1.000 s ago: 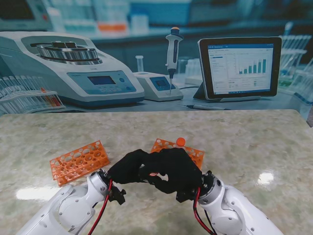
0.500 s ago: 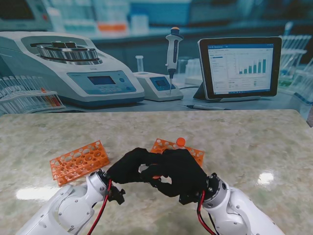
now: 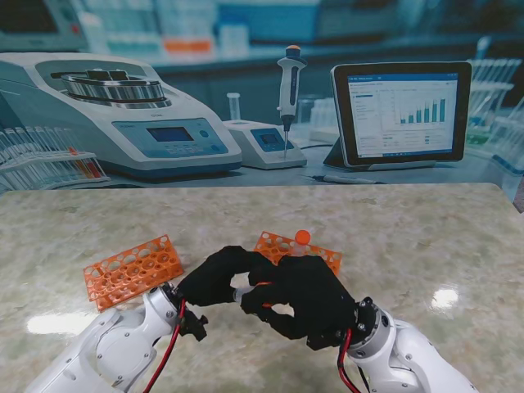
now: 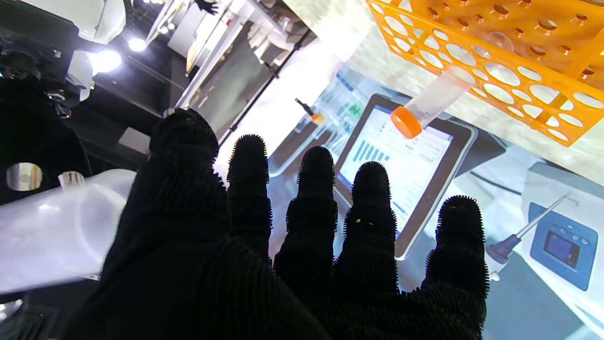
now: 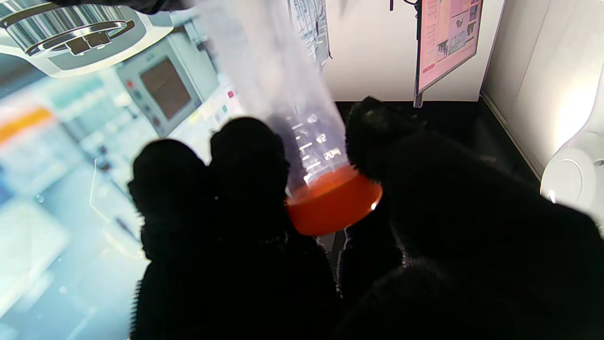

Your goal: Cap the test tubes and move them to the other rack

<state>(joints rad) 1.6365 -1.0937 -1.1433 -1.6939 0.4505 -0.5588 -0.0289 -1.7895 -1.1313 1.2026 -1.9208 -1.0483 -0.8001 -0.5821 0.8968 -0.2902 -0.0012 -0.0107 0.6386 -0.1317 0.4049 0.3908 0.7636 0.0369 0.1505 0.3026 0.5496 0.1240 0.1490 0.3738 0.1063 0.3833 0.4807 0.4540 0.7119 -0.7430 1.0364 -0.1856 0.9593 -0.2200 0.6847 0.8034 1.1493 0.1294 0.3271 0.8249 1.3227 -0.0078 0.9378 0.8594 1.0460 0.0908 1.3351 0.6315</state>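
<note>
The left hand (image 3: 219, 277) and right hand (image 3: 307, 296) meet over the near middle of the table (image 3: 409, 237), both in black gloves, with a clear tube (image 3: 244, 293) bridging them. The left hand's fingers curl over the tube's body; in its wrist view the tube (image 4: 56, 226) lies across the palm side under the thumb, while the other fingers (image 4: 315, 189) stand straight and slightly apart. The right hand pinches the orange cap (image 5: 332, 203) at the tube's end: its wrist view shows fingertips (image 5: 247, 146) pressed on one side of the cap and the thumb on the other, the cap seated on the tube mouth and the graduated wall rising away from it. Whether the cap is fully tight I cannot tell.

At 12 o'clock from the hands, just past them, lies the right rack (image 3: 282, 246), orange, with one capped tube (image 3: 303, 238) standing in it; the left wrist view shows that capped tube (image 4: 432, 106) in a hole near the rack's edge. At 10 o'clock from the hands sits the left rack (image 3: 131, 268), orange, its holes showing no tubes. The two racks are well apart.

At the table's far edge stands a printed lab backdrop (image 3: 262, 98).
</note>
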